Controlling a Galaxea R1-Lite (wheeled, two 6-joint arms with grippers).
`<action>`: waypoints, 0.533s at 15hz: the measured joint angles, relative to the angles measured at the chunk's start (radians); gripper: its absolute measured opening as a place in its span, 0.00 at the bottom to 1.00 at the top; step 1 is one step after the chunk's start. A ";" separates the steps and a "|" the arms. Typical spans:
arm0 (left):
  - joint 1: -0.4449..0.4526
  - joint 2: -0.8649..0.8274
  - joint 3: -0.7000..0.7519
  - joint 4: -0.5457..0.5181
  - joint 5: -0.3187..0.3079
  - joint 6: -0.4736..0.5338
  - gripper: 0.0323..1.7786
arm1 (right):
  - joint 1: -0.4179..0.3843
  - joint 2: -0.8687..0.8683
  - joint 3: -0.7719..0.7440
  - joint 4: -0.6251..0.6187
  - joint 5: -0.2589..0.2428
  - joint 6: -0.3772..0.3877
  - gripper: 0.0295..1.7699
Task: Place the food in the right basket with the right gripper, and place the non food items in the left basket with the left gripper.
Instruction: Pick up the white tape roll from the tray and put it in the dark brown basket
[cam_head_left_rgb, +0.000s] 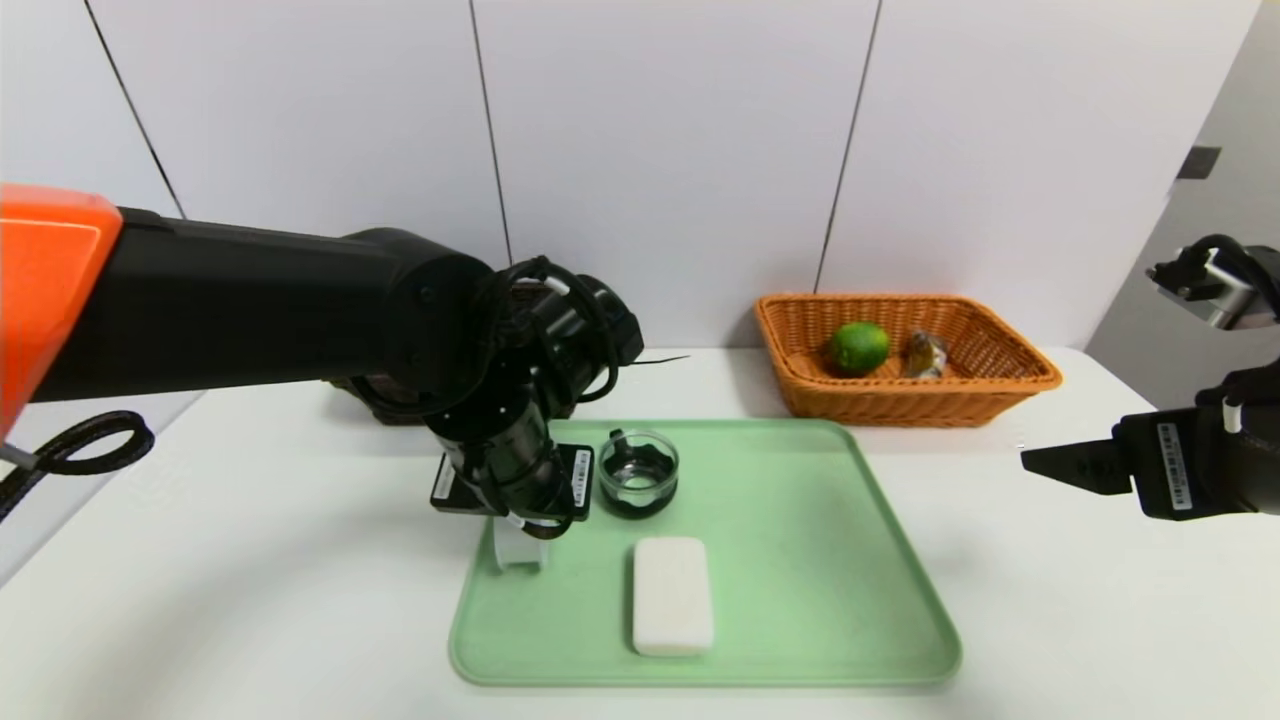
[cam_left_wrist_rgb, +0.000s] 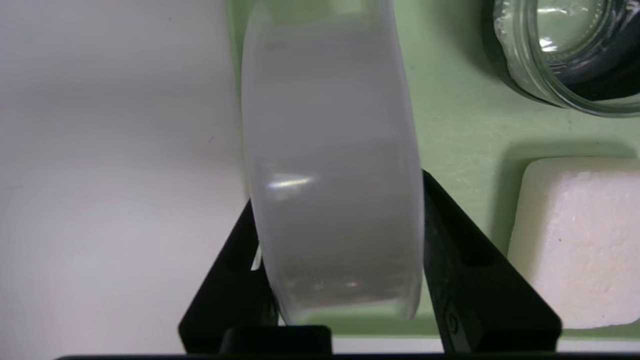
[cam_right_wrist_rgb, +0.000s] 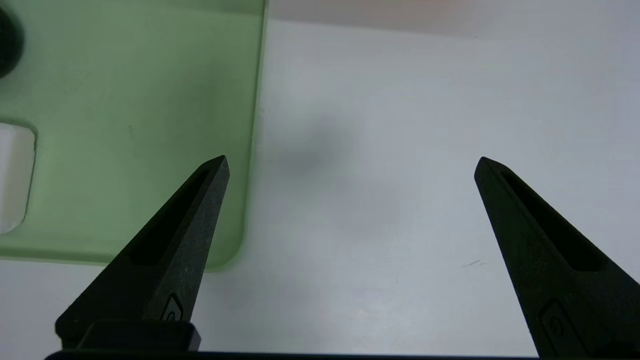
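left wrist view: left gripper (cam_left_wrist_rgb: 340, 215) clamped on the white roll (cam_left_wrist_rgb: 332, 165); right gripper (cam_right_wrist_rgb: 352, 157) apart.

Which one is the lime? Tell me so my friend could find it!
Look for the orange wicker basket behind the green tray. Inside, the lime is the round, glossy green one, left of the clear-wrapped sweets.
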 joint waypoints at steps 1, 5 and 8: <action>0.004 0.004 0.000 0.000 0.000 0.000 0.31 | 0.000 -0.006 0.005 0.000 0.000 0.000 0.96; 0.011 0.008 0.000 0.000 0.000 -0.001 0.32 | 0.000 -0.022 0.007 -0.010 0.003 -0.004 0.96; 0.011 -0.016 -0.006 0.002 -0.003 0.004 0.32 | 0.000 -0.024 0.007 -0.015 0.004 -0.007 0.96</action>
